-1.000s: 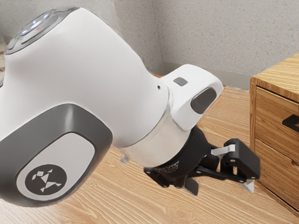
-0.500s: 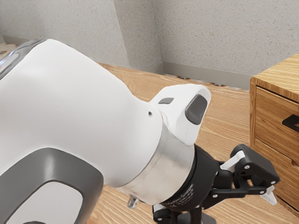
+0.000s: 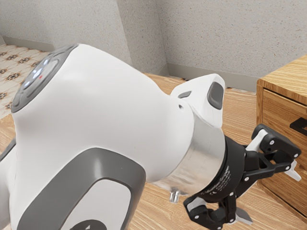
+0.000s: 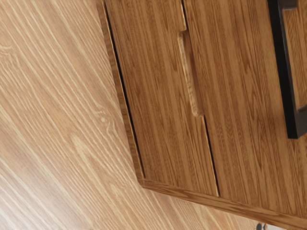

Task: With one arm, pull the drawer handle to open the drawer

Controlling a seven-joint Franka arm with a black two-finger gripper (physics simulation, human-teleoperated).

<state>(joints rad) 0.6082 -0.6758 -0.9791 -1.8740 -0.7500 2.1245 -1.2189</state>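
Observation:
A wooden drawer cabinet (image 3: 280, 120) stands at the exterior view's right edge, its upper drawer front carrying a black bar handle (image 3: 300, 125). Both drawer fronts sit flush with the frame. My gripper (image 3: 267, 194) hangs open just in front of the lower drawer, below and short of the black handle, with nothing between its fingers. One fingertip (image 3: 291, 171) is close to the cabinet front, the other (image 3: 242, 218) low near the floor. In the wrist view the black handle (image 4: 288, 72) lies beyond the lower drawer front (image 4: 158, 96), which has a carved wooden grip (image 4: 189, 72).
The cabinet rests on a light wood-grain floor (image 3: 158, 211). Grey speckled walls (image 3: 225, 33) with a baseboard close the back. A patterned tile floor (image 3: 14, 57) shows at the far left. My arm's large white link (image 3: 96, 143) covers much of the exterior view.
My hand has rolled and moved up and toward the cabinet; the fingers now stand one above the other, spread wide. The big arm link has swung across the view. The drawers have not moved.

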